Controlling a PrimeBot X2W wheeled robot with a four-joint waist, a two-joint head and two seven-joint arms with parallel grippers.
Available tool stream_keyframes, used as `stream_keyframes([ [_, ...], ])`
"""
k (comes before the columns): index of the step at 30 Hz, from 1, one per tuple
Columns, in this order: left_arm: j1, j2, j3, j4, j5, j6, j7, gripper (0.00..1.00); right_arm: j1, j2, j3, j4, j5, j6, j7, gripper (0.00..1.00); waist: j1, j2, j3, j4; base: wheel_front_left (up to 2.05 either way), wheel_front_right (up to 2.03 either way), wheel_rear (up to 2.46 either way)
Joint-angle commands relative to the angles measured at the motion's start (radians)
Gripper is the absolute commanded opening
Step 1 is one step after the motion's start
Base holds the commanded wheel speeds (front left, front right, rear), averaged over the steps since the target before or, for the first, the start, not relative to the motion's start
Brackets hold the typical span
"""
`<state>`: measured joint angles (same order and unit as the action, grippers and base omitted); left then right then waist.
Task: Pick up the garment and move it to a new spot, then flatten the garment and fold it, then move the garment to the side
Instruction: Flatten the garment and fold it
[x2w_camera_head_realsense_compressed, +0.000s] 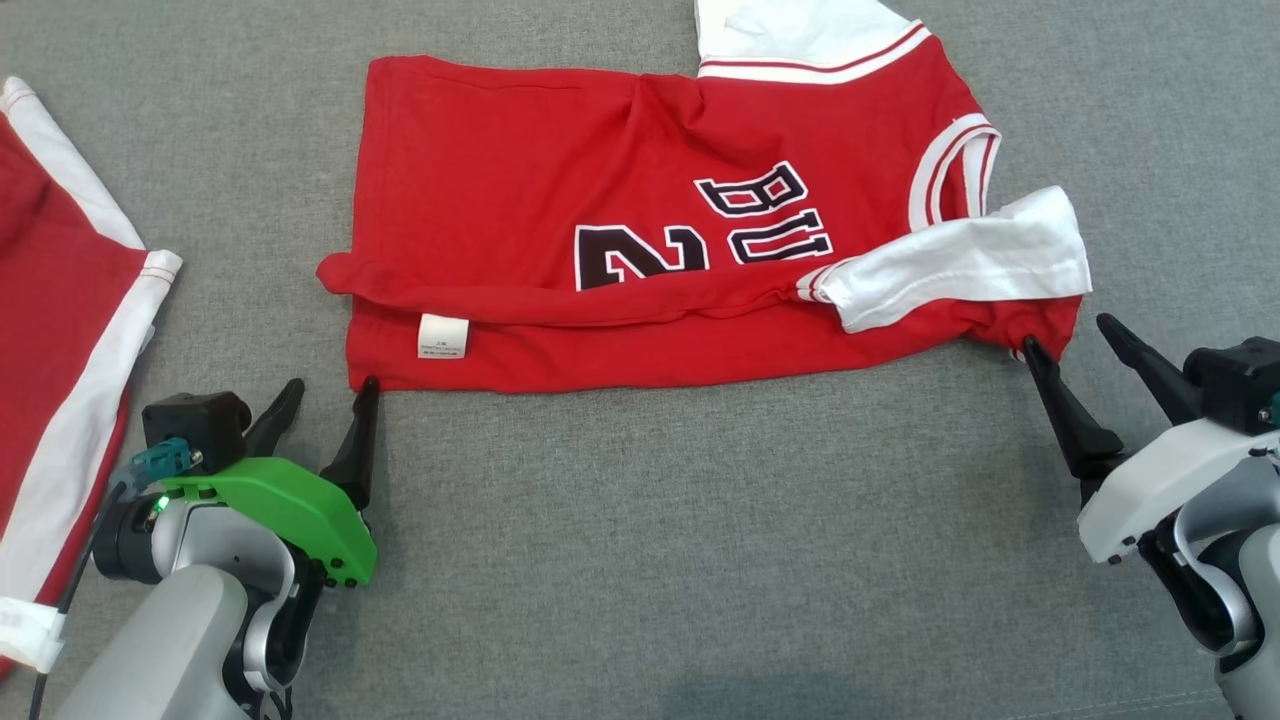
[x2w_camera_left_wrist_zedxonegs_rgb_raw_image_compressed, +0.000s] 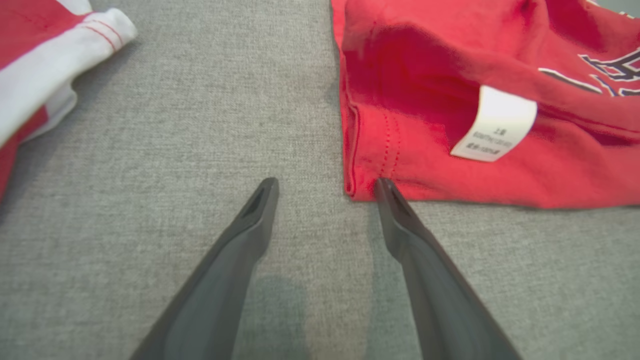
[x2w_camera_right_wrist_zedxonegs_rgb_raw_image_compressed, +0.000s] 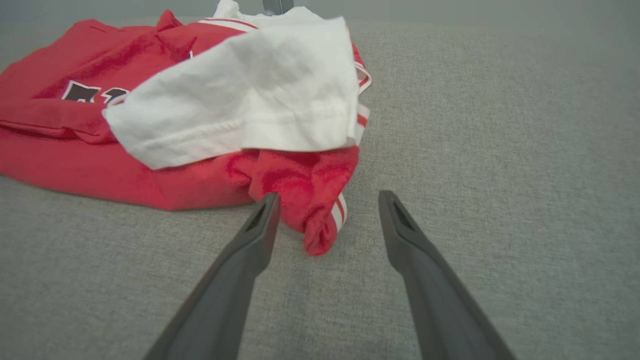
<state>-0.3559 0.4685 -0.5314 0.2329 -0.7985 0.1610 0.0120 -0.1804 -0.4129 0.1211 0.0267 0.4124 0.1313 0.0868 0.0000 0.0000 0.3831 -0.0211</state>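
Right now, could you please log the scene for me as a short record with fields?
surface: grey cloth
jersey: red, folded, white sleeve on top
left gripper: open, at the jersey's hem corner
right gripper: open, around the bunched shoulder corner
other: second red-and-white garment, far left
held: nothing

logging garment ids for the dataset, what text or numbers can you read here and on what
"BU": dark letters outlined in white on the red jersey; the rest of the word is hidden by the fold.
"2": dark numeral on the same jersey, partly cut off by the fold.
Print on the white tag near the jersey's hem: too small and blurred to read.
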Motion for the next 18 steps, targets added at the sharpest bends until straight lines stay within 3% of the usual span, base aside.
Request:
stream_keyframes([
  [1, -0.019, -0.004, -0.003, 0.021, 0.003, -0.01, -0.001, 1.0, -0.017, -0.007, -0.005, 0.013, 0.007, -0.001, 0.012, 1.0, 0.0, 0.0, 0.001, 0.002, 0.0, 0.0, 0.0],
  [18, -0.103, -0.043, -0.055, 0.124, -0.02, -0.064, 0.087, 1.0, -0.166, -0.041, 0.1, 0.146, 0.101, -0.001, 0.153, 1.0, 0.0, 0.0, 0.017, 0.015, 0.0, 0.0, 0.0],
])
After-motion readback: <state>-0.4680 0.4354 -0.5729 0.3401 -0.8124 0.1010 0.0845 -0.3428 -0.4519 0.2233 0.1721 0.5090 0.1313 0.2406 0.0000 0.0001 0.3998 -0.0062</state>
